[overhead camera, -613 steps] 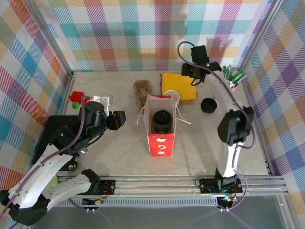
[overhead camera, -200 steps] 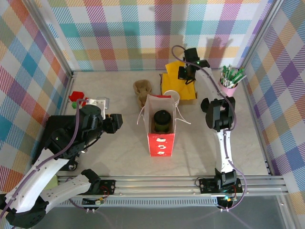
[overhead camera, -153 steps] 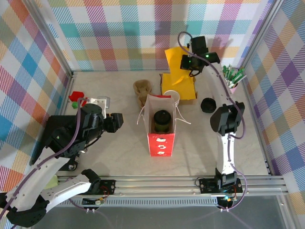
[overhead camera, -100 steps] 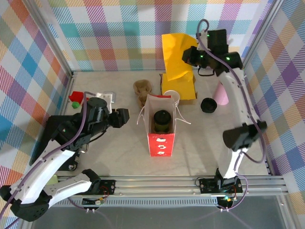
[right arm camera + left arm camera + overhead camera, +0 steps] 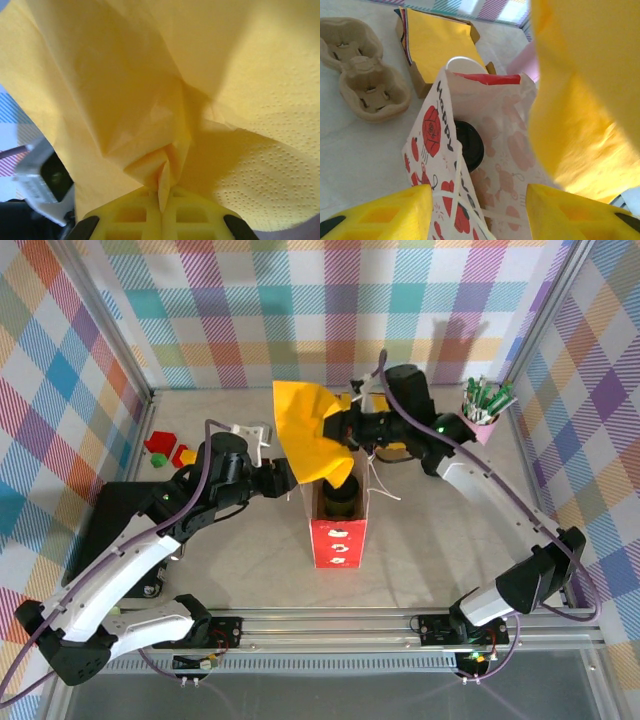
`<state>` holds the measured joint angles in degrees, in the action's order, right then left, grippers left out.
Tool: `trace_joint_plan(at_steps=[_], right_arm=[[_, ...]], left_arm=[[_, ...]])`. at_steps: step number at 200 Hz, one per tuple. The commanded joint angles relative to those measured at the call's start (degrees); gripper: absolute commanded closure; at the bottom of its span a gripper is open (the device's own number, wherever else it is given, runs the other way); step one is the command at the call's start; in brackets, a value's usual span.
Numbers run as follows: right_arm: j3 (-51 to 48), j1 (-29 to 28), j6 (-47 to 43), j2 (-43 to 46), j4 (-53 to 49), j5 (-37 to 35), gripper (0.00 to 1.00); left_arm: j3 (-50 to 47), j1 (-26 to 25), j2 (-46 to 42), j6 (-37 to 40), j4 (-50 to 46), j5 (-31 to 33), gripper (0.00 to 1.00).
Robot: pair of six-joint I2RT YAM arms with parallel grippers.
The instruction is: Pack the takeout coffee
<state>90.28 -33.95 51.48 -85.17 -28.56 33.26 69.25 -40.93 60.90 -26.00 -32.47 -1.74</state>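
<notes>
Napkin step now: the takeout coffee [image 5: 340,496] is already down inside the red-and-white bag [image 5: 338,532] at centre frame, black lid showing through the open top. The right gripper [image 5: 347,426] comes in from the upper right, its fingers [image 5: 135,220] clenched on a bunched corner of a yellow napkin [image 5: 308,435] that drapes over the upper-left rim of the bag. The left gripper [image 5: 284,478] sits at the bag's left edge, fingers [image 5: 380,210] parted with the paper wall between them, not pinching that I can see. Next, I'd say, the napkin must be lowered into the mouth beside the cup without folding the bag's wall in. Half a second back the napkin hung high at the rear over the napkin stack [image 5: 437,42], and the left arm stood further left on the table [image 5: 240,560].
</notes>
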Motion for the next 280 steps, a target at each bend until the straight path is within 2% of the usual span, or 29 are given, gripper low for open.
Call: trace_joint_plan(at_steps=[1, 45, 103, 175, 226, 248, 259, 280], right_arm=[[-2.9, -0.7, 2.3, 3.3, 3.4, -3.5, 1.0], [-9.1, -3.1, -0.1, 5.7, -1.4, -11.0, 1.0], [-8.0, -7.2, -5.1, 5.0, -15.8, -24.0, 1.0], [1.1, -13.9, -7.0, -2.3, -32.6, -40.8, 1.0], [7.1, -17.3, -7.1, -8.9, -41.1, -48.2, 1.0], [8.1, -18.0, -7.0, -10.1, -41.9, -49.5, 0.93], [8.1, -18.2, -7.0, -9.9, -41.4, -49.3, 0.84], [8.6, -18.3, -7.9, -8.5, -38.6, -48.0, 0.6]], left_arm=[[-1.6, -0.9, 1.2, -1.3, 3.4, -1.6, 0.48], [-2.7, -1.4, 3.2, -1.5, 4.6, -1.3, 0.48], [-3.5, -1.7, 5.4, -1.2, 4.4, -0.1, 0.49], [-3.8, -1.8, 6.3, -0.7, 2.3, 2.4, 0.54], [-4.0, -1.8, 6.2, -0.4, 1.6, 3.2, 0.54], [-4.0, -1.8, 5.9, -0.4, 1.5, 3.1, 0.54], [-3.8, -1.8, 5.8, -0.3, 1.2, 3.2, 0.54], [-3.2, -1.8, 5.2, -0.1, 0.6, 3.2, 0.54]])
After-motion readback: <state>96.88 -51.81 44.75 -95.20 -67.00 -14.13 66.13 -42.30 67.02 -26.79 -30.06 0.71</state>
